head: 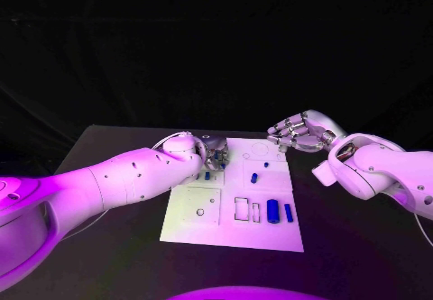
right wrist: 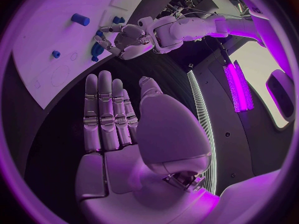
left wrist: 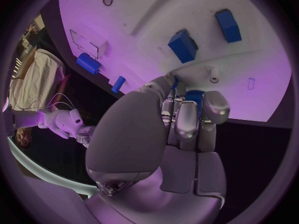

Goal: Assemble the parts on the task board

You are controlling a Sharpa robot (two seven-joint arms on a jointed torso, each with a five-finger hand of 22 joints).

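The left arm reaches in from the lower left of the head view toward the centre, ending over the upper left part of the white task board [head: 236, 225]. The left hand [head: 213, 154] is curled, its fingers [left wrist: 187, 122] drawn in together. In the left wrist view a small blue part [left wrist: 194, 95] shows between the fingertips, so the hand appears to pinch it; how the part lies cannot be told.

The right arm comes in from the right edge of the head view, bent at the wrist. The right hand [head: 300, 134] hovers just past the board's upper right corner, over the black table [head: 351, 244]. In the right wrist view its fingers [right wrist: 107, 112] are stretched out straight and side by side, the thumb apart, holding nothing.

On the board, in the lower right area of the head view, a larger dark blue block [head: 273, 211] and a slimmer blue bar [head: 289, 212] lie side by side, each with its long axis running up and down the picture. Nearer the middle, a small blue piece [head: 254, 178] also lies lengthwise up the picture, with a tiny blue piece [head: 265, 165] just above it. Another small blue piece [head: 206, 176] sits just below the left hand.
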